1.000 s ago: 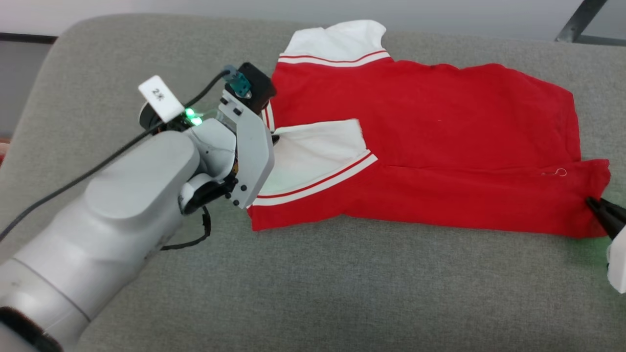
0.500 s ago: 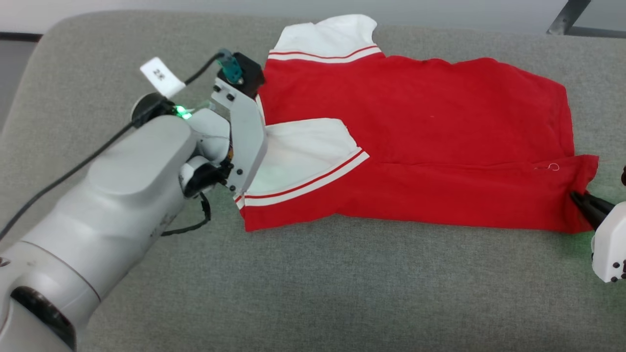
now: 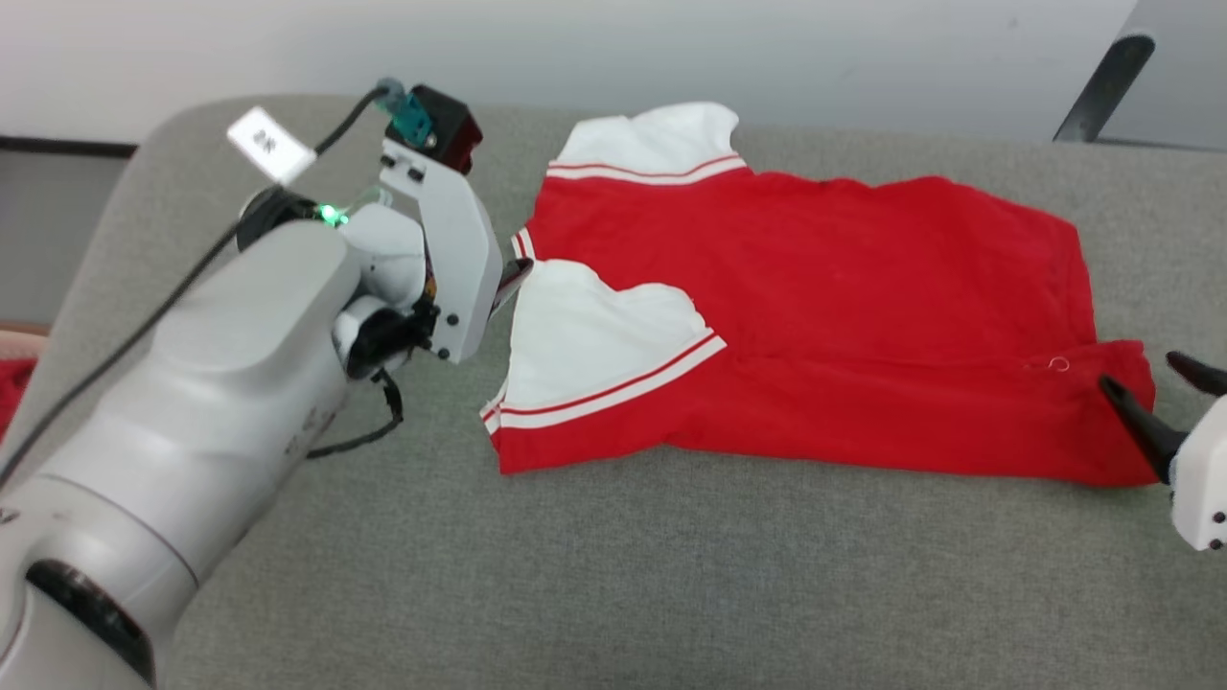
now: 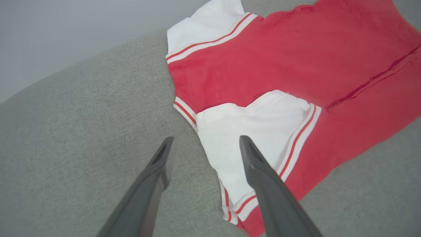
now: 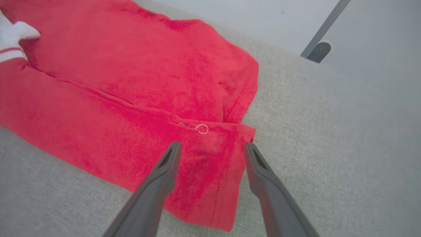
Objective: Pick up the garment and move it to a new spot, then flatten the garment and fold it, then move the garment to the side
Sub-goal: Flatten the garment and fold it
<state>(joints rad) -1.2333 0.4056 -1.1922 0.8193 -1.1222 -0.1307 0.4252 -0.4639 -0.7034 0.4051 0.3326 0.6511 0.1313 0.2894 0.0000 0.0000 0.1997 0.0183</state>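
The garment (image 3: 815, 307) is a red jersey with white, stripe-trimmed sleeves. It lies folded lengthwise on the grey cushion (image 3: 671, 575), with one sleeve on top at its left end. My left gripper (image 3: 510, 278) hovers at that end and is open. In the left wrist view the left gripper (image 4: 206, 143) straddles the edge of the white sleeve (image 4: 256, 131) with nothing held. My right gripper (image 3: 1141, 374) is open at the garment's right end. In the right wrist view the right gripper (image 5: 213, 145) spreads over the red hem corner (image 5: 213, 184) without gripping it.
The cushion's rounded left edge (image 3: 115, 211) drops off beside my left arm. A bit of red cloth (image 3: 11, 388) peeks out below that edge. A dark metal leg (image 3: 1102, 86) stands at the back right against the pale wall. Bare cushion lies in front of the garment.
Both grippers have opened and let go of the garment's ends, which now rest on the cushion. The left gripper has lifted slightly. The camera has tilted, shifting the whole picture.
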